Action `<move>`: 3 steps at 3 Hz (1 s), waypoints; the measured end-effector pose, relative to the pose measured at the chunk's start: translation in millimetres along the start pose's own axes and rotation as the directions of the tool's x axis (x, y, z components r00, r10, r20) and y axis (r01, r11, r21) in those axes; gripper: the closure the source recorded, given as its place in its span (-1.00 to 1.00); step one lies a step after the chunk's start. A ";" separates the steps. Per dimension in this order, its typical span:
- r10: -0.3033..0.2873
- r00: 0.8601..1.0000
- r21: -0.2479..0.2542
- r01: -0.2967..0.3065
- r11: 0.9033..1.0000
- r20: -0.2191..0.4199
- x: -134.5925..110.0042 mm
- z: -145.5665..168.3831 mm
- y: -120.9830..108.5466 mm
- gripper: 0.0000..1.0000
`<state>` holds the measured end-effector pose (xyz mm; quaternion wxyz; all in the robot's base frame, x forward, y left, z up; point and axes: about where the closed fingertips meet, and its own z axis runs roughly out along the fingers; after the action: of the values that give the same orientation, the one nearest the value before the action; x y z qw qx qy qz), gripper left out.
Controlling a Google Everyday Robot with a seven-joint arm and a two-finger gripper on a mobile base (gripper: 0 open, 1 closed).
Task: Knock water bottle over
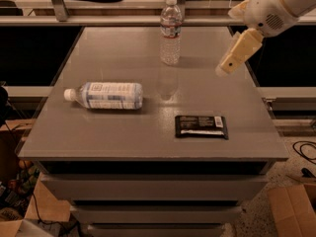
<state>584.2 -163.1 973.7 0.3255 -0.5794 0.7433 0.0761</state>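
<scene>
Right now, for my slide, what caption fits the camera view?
Robot hand hovers right of the upright water bottle; a second bottle lies on the grey table.

You're looking at a pretty dim, warm-tinted scene. The tabletop has a soft sheen in the middle, with a faint reflection in front of the water bottle and a weak shadow off to its right. The gripper, hovering over the tabletop's far right edge, catches the most light. Behind the tabletop's far edge the gap goes dark.
</scene>
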 end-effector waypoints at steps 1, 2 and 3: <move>0.040 0.992 -0.073 -0.032 0.997 0.117 -22.0 33.6 -19.6 -1.00; 0.046 0.990 -0.076 -0.036 0.996 0.135 -23.5 38.0 -25.1 -1.00; 0.047 0.990 -0.076 -0.037 0.996 0.135 -23.7 38.1 -25.0 -1.00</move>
<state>624.7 -133.1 964.2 0.3526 -0.5688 0.7278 0.1497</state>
